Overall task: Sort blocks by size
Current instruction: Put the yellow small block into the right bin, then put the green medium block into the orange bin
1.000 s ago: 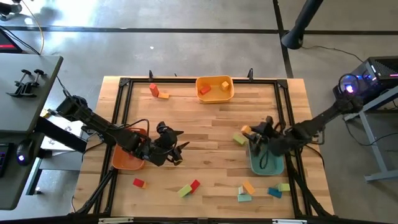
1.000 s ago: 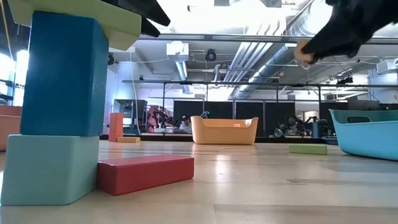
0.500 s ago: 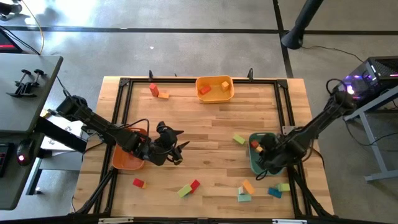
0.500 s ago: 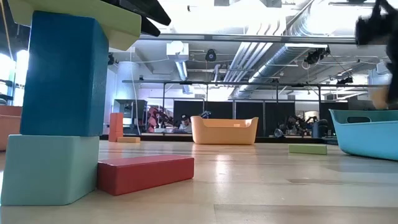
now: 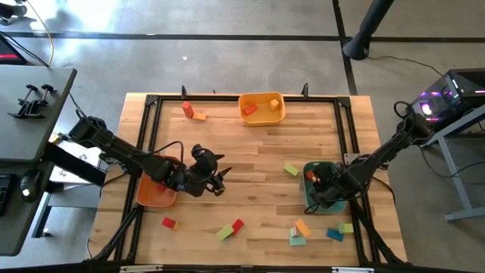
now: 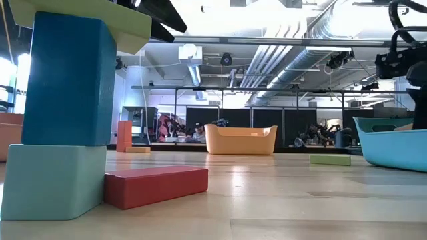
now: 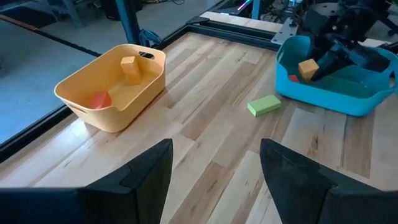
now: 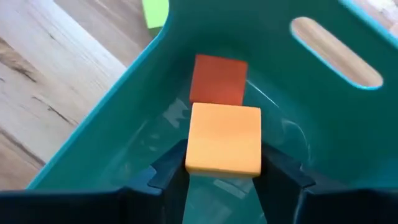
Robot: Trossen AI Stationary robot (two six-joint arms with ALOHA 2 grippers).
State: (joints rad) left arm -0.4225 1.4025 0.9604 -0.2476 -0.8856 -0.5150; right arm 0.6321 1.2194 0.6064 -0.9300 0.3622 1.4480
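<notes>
My right gripper sits down inside the teal plastic tray, its fingers clamped on a small orange wooden cube, with a red cube lying on the tray floor just beyond. I'd lower until the orange cube nearly meets the floor, beside the red one rather than on it, then spread the fingers and lift straight up. My left gripper waits with fingers apart near the orange plastic tray.
</notes>
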